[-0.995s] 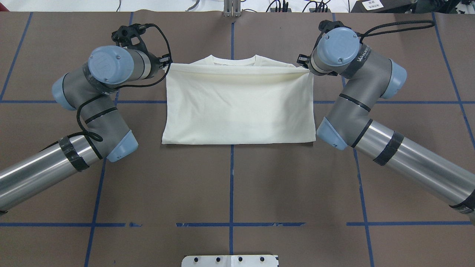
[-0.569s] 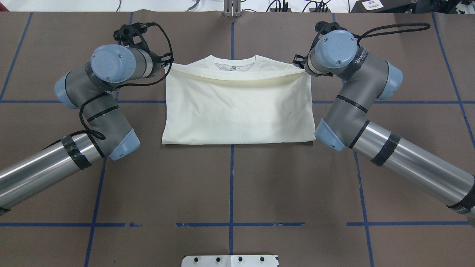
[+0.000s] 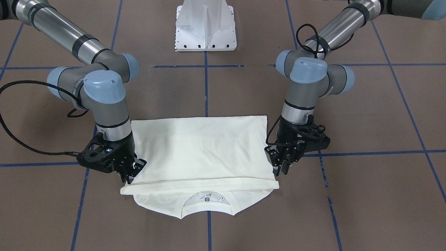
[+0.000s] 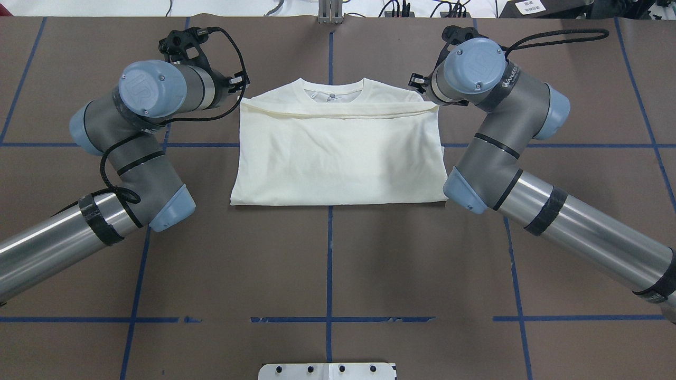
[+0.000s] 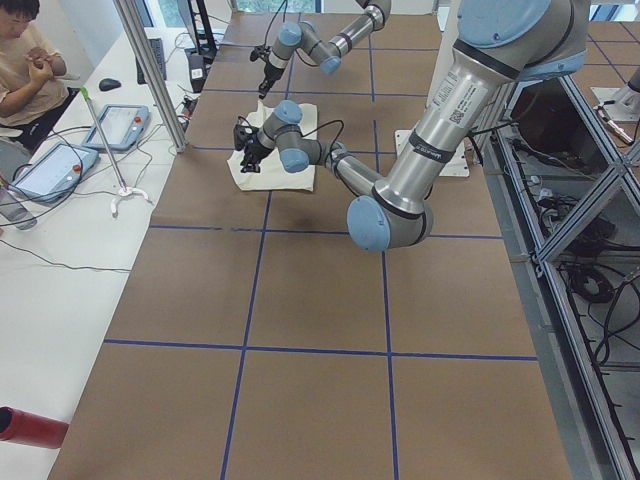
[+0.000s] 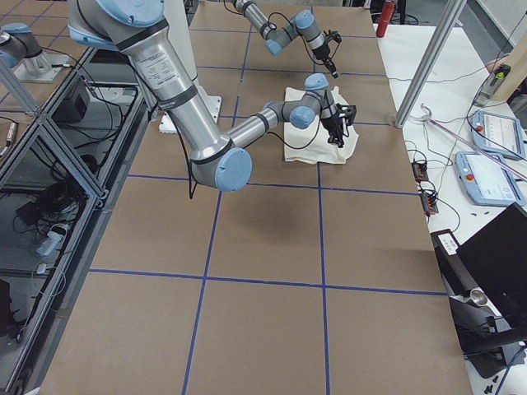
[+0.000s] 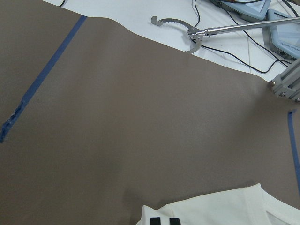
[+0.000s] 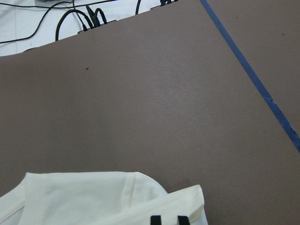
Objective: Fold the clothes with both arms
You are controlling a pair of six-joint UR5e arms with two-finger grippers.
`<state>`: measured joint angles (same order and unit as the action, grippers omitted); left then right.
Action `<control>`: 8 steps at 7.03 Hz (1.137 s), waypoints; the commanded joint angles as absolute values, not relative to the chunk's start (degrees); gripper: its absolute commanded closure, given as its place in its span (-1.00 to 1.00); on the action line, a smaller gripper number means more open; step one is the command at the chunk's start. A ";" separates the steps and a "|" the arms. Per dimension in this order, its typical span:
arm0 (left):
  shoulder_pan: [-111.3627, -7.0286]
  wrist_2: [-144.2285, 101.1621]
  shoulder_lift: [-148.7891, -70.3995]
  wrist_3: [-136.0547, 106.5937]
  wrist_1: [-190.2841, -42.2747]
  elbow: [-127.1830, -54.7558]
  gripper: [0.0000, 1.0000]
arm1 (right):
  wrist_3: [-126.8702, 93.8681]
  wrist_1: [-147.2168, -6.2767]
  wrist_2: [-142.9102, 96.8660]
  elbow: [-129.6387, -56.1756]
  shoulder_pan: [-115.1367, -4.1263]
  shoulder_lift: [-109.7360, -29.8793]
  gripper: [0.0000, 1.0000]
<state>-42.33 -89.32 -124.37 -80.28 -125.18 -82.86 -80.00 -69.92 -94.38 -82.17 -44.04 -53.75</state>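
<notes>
Brown counter (image 4: 327, 264), gridded with blue tape lines (image 4: 329, 248), carried the cream T-shirt (image 4: 338, 158) at its far middle. The shirt lay plain side up, its lower half folded over so that the hem (image 4: 338, 112) ran straight across just short of the collar (image 3: 207, 208).

The left gripper (image 3: 281, 170) stood at one end of that hem and the right gripper (image 3: 129, 177) at the other. Each pointed down at a corner that stuck out slightly past the layer beneath. Each had its fingers drawn nearly together and had just let go of its corner of the cloth.

From overhead, the blue-capped wrist joints covered both grippers almost wholly, so only the slack hem line lying on the shirt could be read. The front-facing view showed the black fingers themselves, a label inside the neck opening, and the white pedestal base (image 3: 205, 28) behind the shirt.

Each wrist camera caught only two black fingertips (image 7: 154, 221) at its bottom edge, close together against a cream corner, with bare counter beyond. The left side view showed both arms small over the shirt and a seated operator (image 5: 25, 50) at a white desk (image 5: 60, 250).
</notes>
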 commanded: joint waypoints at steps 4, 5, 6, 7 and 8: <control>-41.75 -92.80 -119.28 -80.95 -124.36 -92.46 0.13 | -90.59 -69.96 -100.81 -104.57 -39.12 -69.95 -0.23; -41.75 -92.81 -119.35 -81.12 -124.19 -92.72 0.12 | -93.23 -69.96 -101.85 -105.11 -38.94 -71.00 -0.22; -41.75 -92.90 -119.36 -81.12 -123.93 -93.68 0.09 | -93.34 -69.87 -102.13 -105.47 -38.85 -72.58 -0.23; -41.75 -92.90 -119.36 -81.12 -124.01 -93.43 0.08 | -95.34 -69.87 -103.09 -105.47 -38.67 -72.77 -0.23; -41.75 -92.81 -119.36 -81.12 -123.93 -93.43 0.05 | -97.19 -69.87 -103.36 -105.47 -38.06 -72.77 -0.23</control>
